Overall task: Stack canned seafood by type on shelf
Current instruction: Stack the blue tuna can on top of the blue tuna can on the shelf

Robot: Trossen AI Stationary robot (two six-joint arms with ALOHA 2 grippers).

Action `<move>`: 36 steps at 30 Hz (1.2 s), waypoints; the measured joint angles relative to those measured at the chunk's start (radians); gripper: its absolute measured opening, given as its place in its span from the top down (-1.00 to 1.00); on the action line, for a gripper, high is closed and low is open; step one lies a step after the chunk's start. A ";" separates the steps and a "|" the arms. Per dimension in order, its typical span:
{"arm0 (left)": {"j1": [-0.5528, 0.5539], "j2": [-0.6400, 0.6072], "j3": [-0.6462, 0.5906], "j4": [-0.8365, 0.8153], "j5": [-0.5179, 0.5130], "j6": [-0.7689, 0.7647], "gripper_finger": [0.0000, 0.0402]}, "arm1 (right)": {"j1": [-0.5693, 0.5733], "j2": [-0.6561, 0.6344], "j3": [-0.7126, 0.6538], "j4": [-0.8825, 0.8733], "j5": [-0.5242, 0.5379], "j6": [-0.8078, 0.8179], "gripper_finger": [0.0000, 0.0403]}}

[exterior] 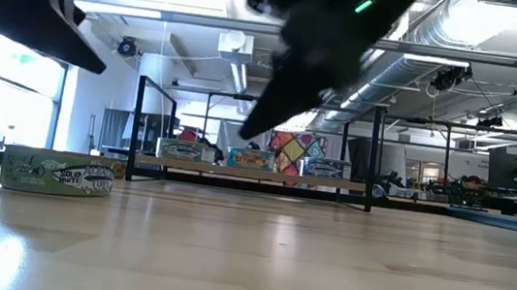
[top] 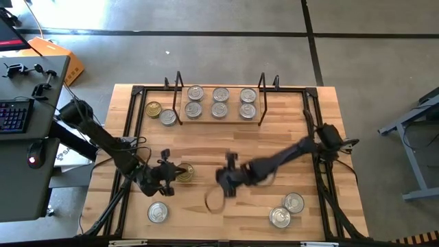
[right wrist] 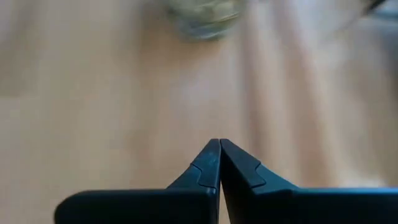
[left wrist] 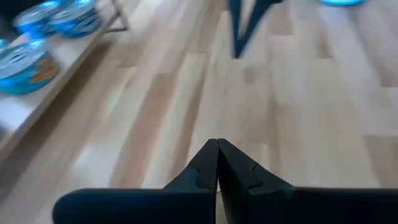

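Tins (top: 219, 103) already sit on the shelf (top: 219, 119) at the upper centre of the high view: six silver-lidded ones in three pairs. Two more lie just left of the shelf on the worktop (top: 274, 147), a gold tin (top: 153, 109) and a silver tin (top: 168, 117). Loose ones remain lower down: a gold-lidded tin (top: 184, 172) at centre left, one (top: 158, 213) at lower left, and two (top: 287, 210) at lower right. The left tool (top: 167, 175) hovers right beside the gold-lidded tin, and its wrist view shows the fingers pressed together, holding nothing. The right tool (top: 226, 180) hangs over bare wood at the centre of the frame, also fully closed and empty. The step in hand looks like picking up the next loose tin, probably the gold-lidded one. To do it well, the left tool needs to open wider than the tin before descending, straddle the rim squarely, and close on the side wall, since a short round tin can slip out sideways. The right arm should stay clear of the path to the shelf. Gold lids belong together, apart from the silver stacks.
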 joint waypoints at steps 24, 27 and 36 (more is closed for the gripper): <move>0.123 0.000 -0.068 0.381 0.108 0.215 1.00 | 0.052 -0.023 -0.093 0.131 0.318 0.248 1.00; 0.123 0.000 -0.068 0.383 0.108 0.230 1.00 | 0.094 -0.087 -0.066 -0.104 0.154 0.409 1.00; 0.139 0.000 -0.068 0.393 0.099 0.232 1.00 | 0.332 -0.159 -0.063 -0.665 -0.436 1.078 1.00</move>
